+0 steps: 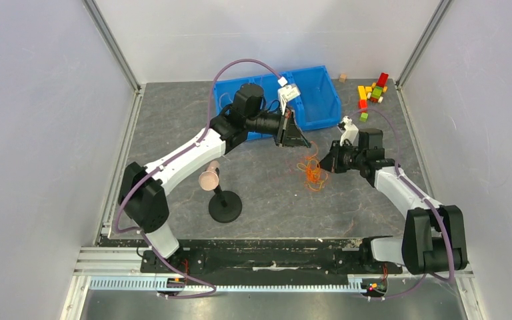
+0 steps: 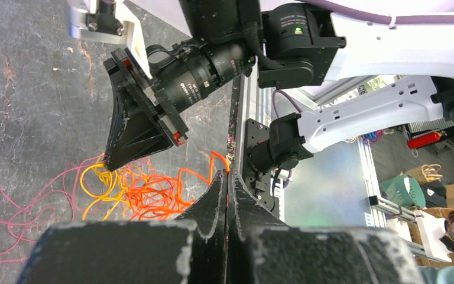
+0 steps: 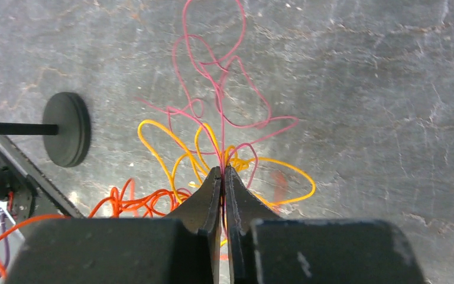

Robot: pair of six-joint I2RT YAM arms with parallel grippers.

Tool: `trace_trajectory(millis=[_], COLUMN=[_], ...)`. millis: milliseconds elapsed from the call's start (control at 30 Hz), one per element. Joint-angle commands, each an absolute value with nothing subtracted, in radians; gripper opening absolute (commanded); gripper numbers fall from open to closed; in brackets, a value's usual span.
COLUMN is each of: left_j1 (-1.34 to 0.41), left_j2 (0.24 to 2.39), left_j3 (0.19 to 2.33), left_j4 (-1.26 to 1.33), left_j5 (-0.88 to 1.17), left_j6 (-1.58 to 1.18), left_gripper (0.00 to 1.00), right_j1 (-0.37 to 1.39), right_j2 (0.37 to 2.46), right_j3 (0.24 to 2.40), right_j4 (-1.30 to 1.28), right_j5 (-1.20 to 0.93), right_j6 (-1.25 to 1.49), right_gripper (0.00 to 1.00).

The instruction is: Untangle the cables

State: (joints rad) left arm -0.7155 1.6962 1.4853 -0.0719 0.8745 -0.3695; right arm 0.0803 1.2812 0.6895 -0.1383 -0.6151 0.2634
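While pressed flat together along their whole length, pinching an orange strand [image 2: 196, 175] at the very tip of the left gripper [image 2: 227, 176]. From that tip, arching down and away to the left into a dense orange bunch [image 2: 153, 198] on the table [image 2: 23, 89]. Just beyond the bunch, yellow loops [image 2: 84, 180]. Farther out to the left of the fingers, loose pink loops [image 2: 12, 207] lying flat.

Facing it from the far side of the cables [image 1: 313, 172], the right gripper [image 3: 223, 171], tips down among them and near the left one, with only the cables between. Narrowed to a hairline slit, closed on a pink strand [image 3: 219, 112] running straight out ahead of the tips and down between the fingers. Gathered at the same tip, yellow loops fanning out to both sides. Impossible to tell whether caught too or only lying against the fingers. Ahead of the right gripper, more pink loops sprawling over bare table. To its left and slightly behind the tips, the orange bunch, with one orange line stretching off past the edge of its own view.

Farther left of the right gripper, well apart from the cables, the black round base [image 3: 68, 129] of a stand. Behind the left gripper in the overhead view, a blue bin [image 1: 320, 97]. Beyond the right gripper, small coloured blocks [image 1: 372, 93] near the table's far corner.
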Motion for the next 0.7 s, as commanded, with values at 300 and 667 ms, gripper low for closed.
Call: trace_trajectory(millis=[300,667], left_j1=[-0.612,-0.487], left_j2=[1.633,1.712], left_j3=[1.822,2.160], left_j4=[0.025,0.069], left_j5=[0.916,0.827], left_j6=[-0.438,-0.489], left_gripper=[0.02,0.02], right_j1=[0.008,-0.022], right_j2=[1.377,1.399], right_j3=[0.627,0.571], right_j4=[-0.215,-0.199], right_j5=[-0.263,-0.156], right_j6=[-0.189,-0.308], right_gripper=[0.00,0.00])
